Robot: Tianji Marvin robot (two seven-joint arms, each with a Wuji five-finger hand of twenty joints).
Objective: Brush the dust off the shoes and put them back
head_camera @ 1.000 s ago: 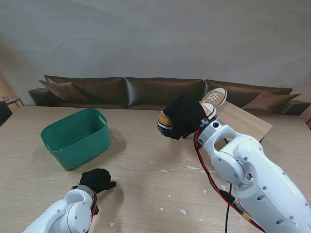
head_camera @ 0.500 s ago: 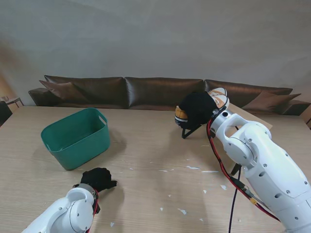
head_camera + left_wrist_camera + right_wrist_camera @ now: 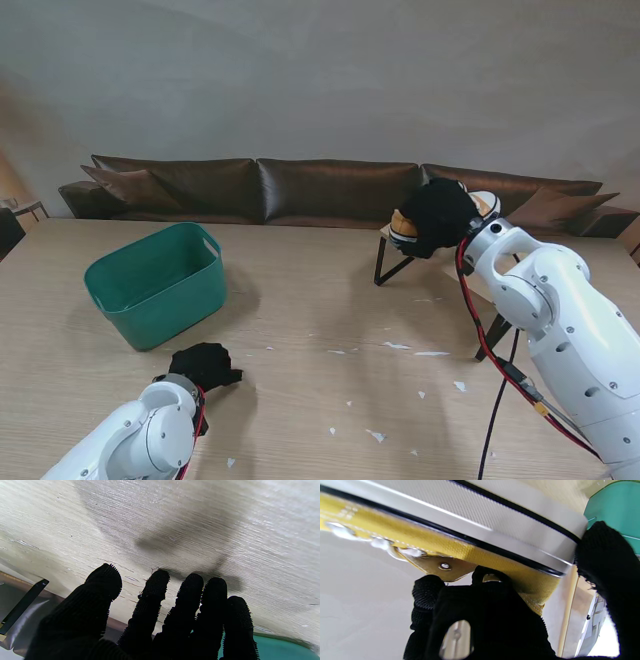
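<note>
On the left we see our left hand (image 3: 203, 366) low over the surface (image 3: 300, 330), fingers spread and holding nothing; the green basket (image 3: 155, 283) stands farther from us than it, and small white scraps (image 3: 375, 435) lie between the two arms. This hand is well apart from the task's thing. Moving to the right, our right hand (image 3: 437, 217) is closed around the yellow shoe (image 3: 404, 224), carried in the air at the near-left edge of the wooden rack (image 3: 505, 262). The shoe's long axis runs left to right, with its toe to the right. We judge that the shoe must go a little more to the right to rest on the rack, and the right hand does this alone.
</note>
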